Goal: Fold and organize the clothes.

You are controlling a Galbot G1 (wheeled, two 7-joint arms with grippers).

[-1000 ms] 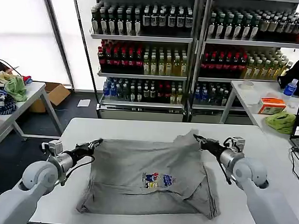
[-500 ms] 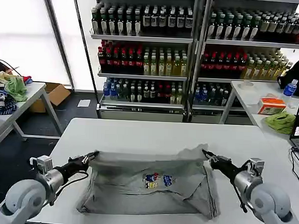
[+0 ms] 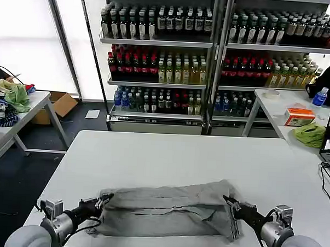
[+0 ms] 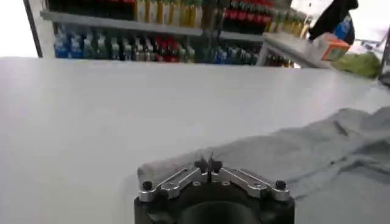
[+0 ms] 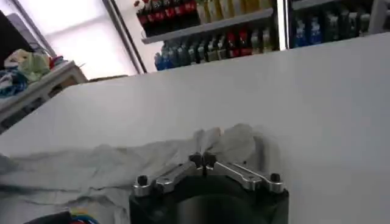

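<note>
**Now the shirt lies folded along the near edge**

Both tools sit low at the near edge of the white tabletop point(image 3: 163, 156), each pinched tight on an end of the grey shirt point(image 3: 166, 211). The left tool point(image 3: 103, 200) grips the cloth at the shirt's 9 o'clock end; in the left wrist view its tips point(image 4: 208, 164) meet on a raised ridge of fabric point(image 4: 292, 155). The right tool point(image 3: 227, 201) holds the 3 o'clock end, and the right wrist view shows its tips point(image 5: 202, 160) closed on a bunched fold of grey cloth point(image 5: 152, 158).

The shirt lies as a flattened band at 6 o'clock on the tabletop, its long axis running from 9 to 3 o'clock, parallel with the near edge. The far long edge is a doubled fold; the right end is bulkier and hangs a loose flap toward 5 o'clock. A bundle of coloured wires point(image 5: 78, 214) shows at the right wrist view's edge.
</note>
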